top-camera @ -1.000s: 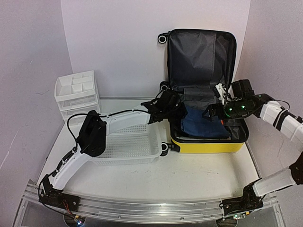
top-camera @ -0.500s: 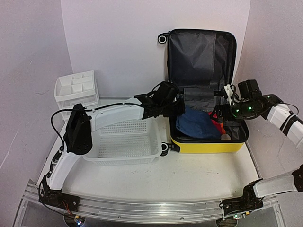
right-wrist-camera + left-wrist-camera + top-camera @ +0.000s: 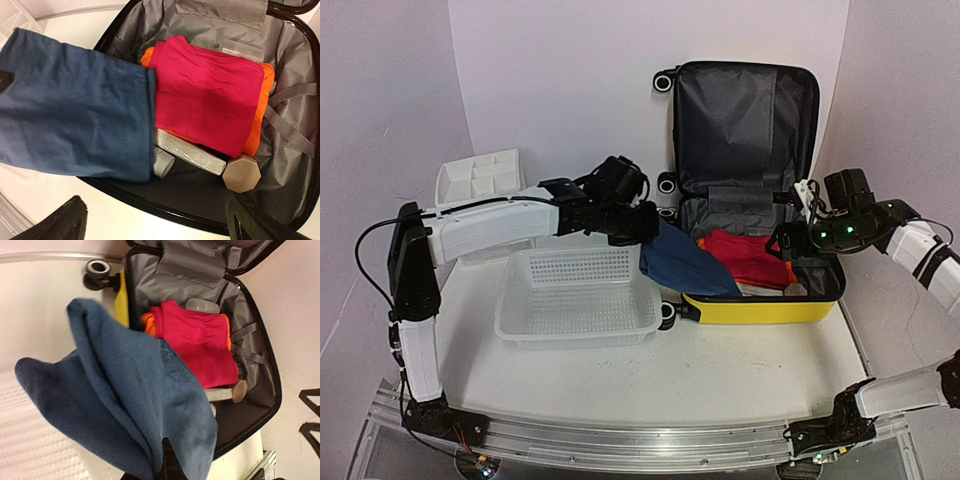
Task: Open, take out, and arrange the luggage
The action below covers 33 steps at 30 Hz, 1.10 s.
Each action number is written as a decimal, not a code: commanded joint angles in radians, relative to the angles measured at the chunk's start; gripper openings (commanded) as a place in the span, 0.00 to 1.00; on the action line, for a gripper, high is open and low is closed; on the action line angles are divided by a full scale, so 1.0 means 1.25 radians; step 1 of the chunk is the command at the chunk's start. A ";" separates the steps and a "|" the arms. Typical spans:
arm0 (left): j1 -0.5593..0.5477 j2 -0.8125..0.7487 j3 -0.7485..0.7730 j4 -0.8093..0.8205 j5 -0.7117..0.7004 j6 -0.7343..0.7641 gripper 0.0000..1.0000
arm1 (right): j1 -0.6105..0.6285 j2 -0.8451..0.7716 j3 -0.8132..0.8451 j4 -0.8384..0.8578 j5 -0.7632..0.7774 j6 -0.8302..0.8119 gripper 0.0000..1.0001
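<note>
The left gripper [image 3: 642, 222], its jaws pinched tight on a blue garment [image 3: 682, 265], has just hauled it up out of the luggage [image 3: 760, 308] and swung it left. A second ago it lay folded on top of the load; now it hangs over the case's left edge, beside the white mesh basket [image 3: 575, 325]. That uncovers a red garment [image 3: 745, 255] with orange under it and a silver box [image 3: 187, 152] at the near side. The luggage sits on the right of the table, lid upright against the far wall. The right gripper [image 3: 793, 220] has drawn back to the right rim, jaws spread wide and empty. I'd say unpacking has only begun.
</note>
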 commanded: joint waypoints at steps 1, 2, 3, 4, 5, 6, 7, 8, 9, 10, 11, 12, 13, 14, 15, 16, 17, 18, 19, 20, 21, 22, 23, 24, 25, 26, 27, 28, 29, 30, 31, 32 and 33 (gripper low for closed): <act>0.020 -0.156 -0.103 -0.014 0.020 0.023 0.00 | -0.002 -0.022 0.036 0.005 -0.002 0.008 0.98; 0.023 -0.177 -0.129 -0.014 0.022 0.024 0.00 | -0.002 -0.022 0.037 0.005 -0.004 0.009 0.98; 0.028 -0.198 -0.156 -0.014 0.027 0.028 0.00 | -0.002 -0.020 0.040 0.004 -0.006 0.010 0.98; 0.031 -0.216 -0.179 -0.015 0.032 0.031 0.00 | -0.002 -0.019 0.042 0.003 -0.008 0.010 0.98; 0.036 -0.232 -0.203 -0.015 0.036 0.033 0.00 | -0.002 -0.018 0.043 0.002 -0.010 0.011 0.98; 0.040 -0.248 -0.225 -0.015 0.041 0.035 0.00 | -0.002 -0.017 0.046 0.001 -0.010 0.012 0.98; 0.044 -0.261 -0.244 -0.015 0.048 0.038 0.00 | -0.002 -0.016 0.048 0.000 -0.012 0.013 0.98; 0.050 -0.276 -0.263 -0.015 0.057 0.039 0.00 | -0.002 -0.017 0.050 -0.001 -0.014 0.013 0.98; 0.055 -0.290 -0.284 -0.016 0.066 0.039 0.00 | -0.002 -0.019 0.051 -0.002 -0.015 0.014 0.98; 0.062 -0.307 -0.308 -0.015 0.074 0.042 0.00 | -0.001 -0.021 0.052 -0.003 -0.016 0.015 0.98; 0.067 -0.317 -0.328 -0.015 0.087 0.046 0.00 | -0.002 -0.023 0.052 -0.004 -0.016 0.015 0.98; 0.073 -0.331 -0.349 -0.016 0.105 0.048 0.00 | -0.002 -0.024 0.053 -0.006 -0.016 0.017 0.98; 0.080 -0.345 -0.368 -0.014 0.118 0.054 0.00 | -0.002 -0.026 0.055 -0.008 -0.016 0.017 0.98; 0.087 -0.358 -0.388 -0.015 0.127 0.067 0.00 | -0.002 -0.029 0.056 -0.010 -0.016 0.017 0.98; 0.095 -0.369 -0.407 -0.015 0.130 0.083 0.00 | -0.002 -0.031 0.056 -0.011 -0.015 0.018 0.98; 0.108 -0.378 -0.427 -0.019 0.141 0.101 0.00 | -0.002 -0.034 0.058 -0.013 -0.013 0.018 0.98; 0.121 -0.386 -0.446 -0.020 0.158 0.118 0.00 | -0.002 -0.035 0.059 -0.014 -0.013 0.020 0.98; 0.136 -0.398 -0.469 -0.018 0.163 0.141 0.00 | -0.002 -0.036 0.060 -0.015 -0.014 0.022 0.98; 0.142 -0.406 -0.492 -0.013 0.146 0.168 0.00 | -0.002 -0.038 0.062 -0.017 -0.016 0.023 0.98; 0.151 -0.410 -0.512 -0.011 0.135 0.198 0.00 | -0.002 -0.039 0.062 -0.017 -0.017 0.024 0.98; 0.164 -0.407 -0.526 -0.010 0.140 0.227 0.00 | -0.003 -0.040 0.063 -0.018 -0.019 0.027 0.98; 0.176 -0.403 -0.542 -0.009 0.136 0.247 0.00 | -0.003 -0.041 0.064 -0.018 -0.022 0.028 0.98; 0.184 -0.403 -0.563 0.007 0.122 0.266 0.00 | -0.002 -0.040 0.066 -0.018 -0.026 0.029 0.98; 0.191 -0.403 -0.590 0.032 0.109 0.282 0.00 | -0.002 -0.039 0.065 -0.018 -0.030 0.029 0.98; 0.196 -0.401 -0.616 0.067 0.099 0.297 0.00 | -0.002 -0.039 0.064 -0.018 -0.032 0.030 0.98; 0.205 -0.398 -0.640 0.095 0.094 0.309 0.00 | -0.002 -0.039 0.062 -0.018 -0.032 0.029 0.98; 0.214 -0.393 -0.653 0.112 0.093 0.320 0.00 | -0.001 -0.039 0.059 -0.019 -0.031 0.027 0.98; 0.218 -0.389 -0.657 0.115 0.073 0.329 0.00 | -0.002 -0.038 0.058 -0.019 -0.030 0.025 0.98; 0.220 -0.386 -0.660 0.118 0.041 0.339 0.00 | -0.002 -0.037 0.058 -0.021 -0.029 0.024 0.98; 0.221 -0.387 -0.662 0.122 0.013 0.346 0.00 | -0.001 -0.038 0.059 -0.027 -0.029 0.023 0.98; 0.224 -0.388 -0.668 0.132 0.003 0.353 0.00 | -0.002 -0.040 0.059 -0.030 -0.028 0.022 0.98; 0.225 -0.391 -0.675 0.144 -0.003 0.357 0.00 | -0.002 -0.043 0.059 -0.034 -0.028 0.020 0.98; 0.226 -0.392 -0.683 0.161 -0.004 0.365 0.00 | -0.002 -0.044 0.059 -0.036 -0.027 0.018 0.98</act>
